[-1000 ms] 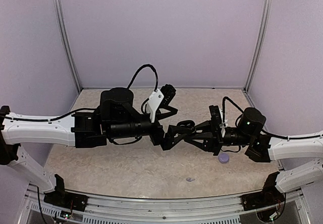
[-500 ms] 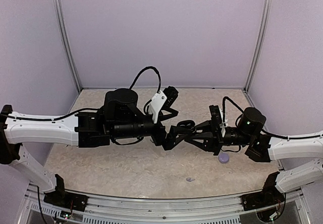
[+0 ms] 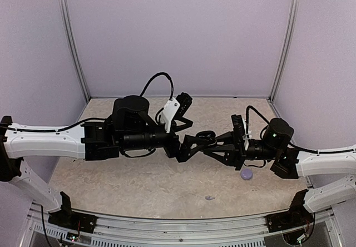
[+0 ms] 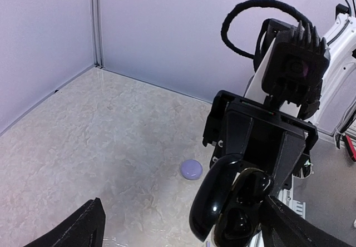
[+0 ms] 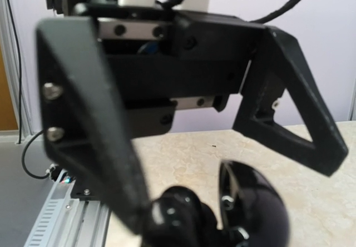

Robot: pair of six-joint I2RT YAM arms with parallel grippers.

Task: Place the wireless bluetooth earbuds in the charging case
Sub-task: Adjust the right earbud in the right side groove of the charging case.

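Charging case [image 4: 214, 199], glossy black with its lid hinged open, is held up above the table at the middle of the workspace, clamped between the closed fingers of the right gripper [image 3: 208, 144]. From the left wrist view, dark rounded shapes sit in the case's lower half, but black on black makes it impossible to tell whether they are earbuds or bare wells.

Facing it from the other side, the left gripper [image 3: 187, 148] has its jaws spread wide. The case lies in the gap between them, and neither finger can be seen touching it.

Underneath is a table [image 3: 139, 186] with a beige, marbled, slightly glossy top. A round lavender disc [image 3: 246, 174] lies flat on it just beneath the right arm's wrist. Nearer the front edge and well apart from both grippers lies a tiny lavender object [image 3: 209, 197], too small for its shape to be read.

Plain pale lilac walls [image 3: 178, 35] close in the back and both sides. Aluminium posts [image 3: 75, 41] stand in the two rear corners, and a ribbed metal rail [image 3: 183, 225] runs along the near edge between the arm bases.
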